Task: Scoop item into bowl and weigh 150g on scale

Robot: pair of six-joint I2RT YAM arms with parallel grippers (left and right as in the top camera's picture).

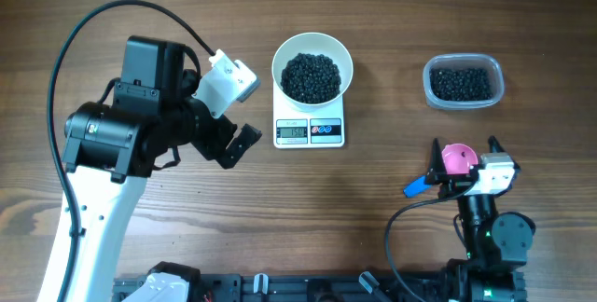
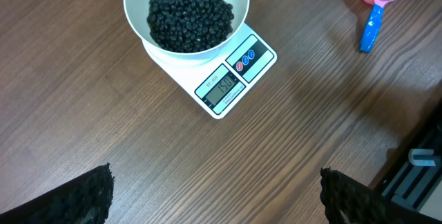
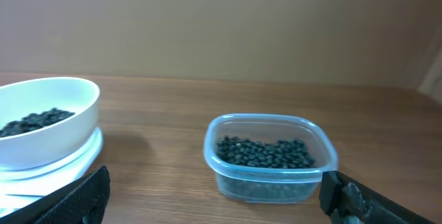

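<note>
**Grippers both fully open, nothing held**

Left gripper [image 1: 250,111] and right gripper [image 3: 221,203]: jaws spread wide, empty.
White rectangular digital scale [image 2: 238,72] sits just ahead of the left gripper, display 150.
Round white bowl [image 1: 312,39] stands on it.
Clear plastic tub [image 3: 266,119] is ahead of the right gripper.
Pink scoop with blue handle [image 1: 455,159] lies between the right fingers, ungripped.
Glossy black beads [image 2: 188,15] fill the bowl; more lie in the tub.

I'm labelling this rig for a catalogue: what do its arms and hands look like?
The left arm has a white link, black joint housings and a looping black cable. The right arm is black, also cabled. Each wrist carries a white block. The left hand and right hand have black, rough-textured fingers.
</note>
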